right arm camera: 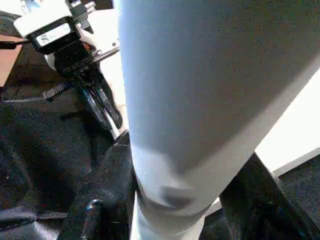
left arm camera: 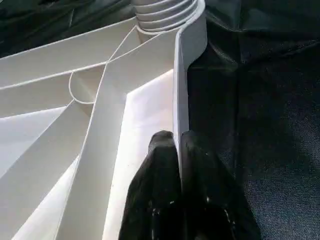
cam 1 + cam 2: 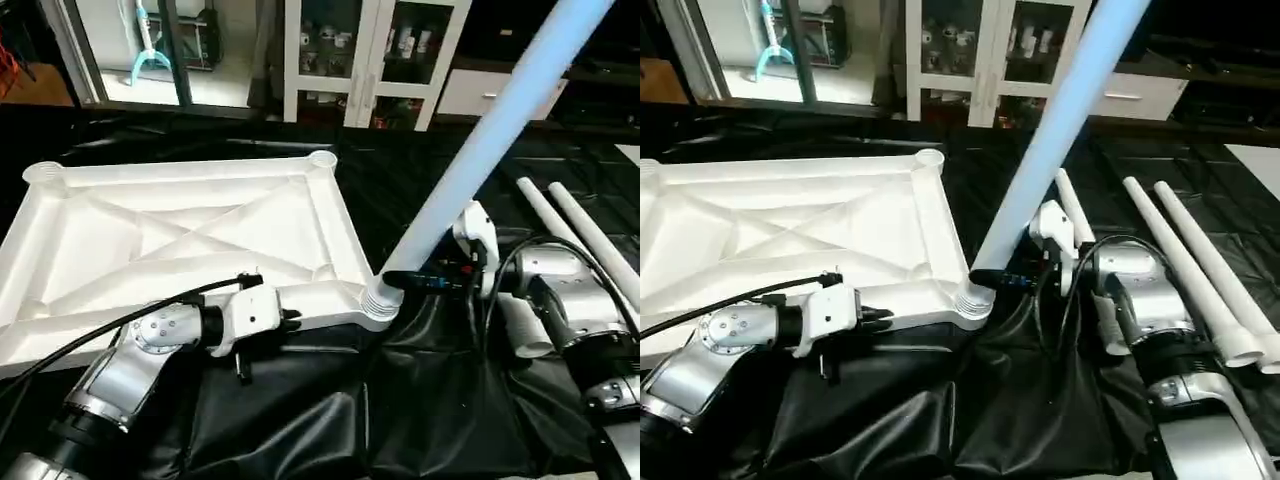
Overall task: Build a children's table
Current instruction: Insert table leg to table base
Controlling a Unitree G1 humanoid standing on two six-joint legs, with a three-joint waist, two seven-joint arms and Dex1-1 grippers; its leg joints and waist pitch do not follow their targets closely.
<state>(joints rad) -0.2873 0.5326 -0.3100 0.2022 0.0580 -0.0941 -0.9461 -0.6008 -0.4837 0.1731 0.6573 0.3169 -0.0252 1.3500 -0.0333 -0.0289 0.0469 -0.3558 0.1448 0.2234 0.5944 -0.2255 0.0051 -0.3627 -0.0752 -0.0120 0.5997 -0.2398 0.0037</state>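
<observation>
While the table top [image 3: 180, 240] lies ribs-up on the black sheet [image 3: 420, 400], left gripper [image 2: 178, 142] pinches its near rim; right gripper [image 1: 175, 175] clamps the leg [image 3: 480, 150], threaded end in the corner socket [image 3: 381, 298]. Judgement: straighten before twisting, rim held firm.

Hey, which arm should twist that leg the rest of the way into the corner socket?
The right. Its gripper is shut around the leg just above the near corner socket. The left gripper is pinching the tabletop's rim, steadying it.
</observation>
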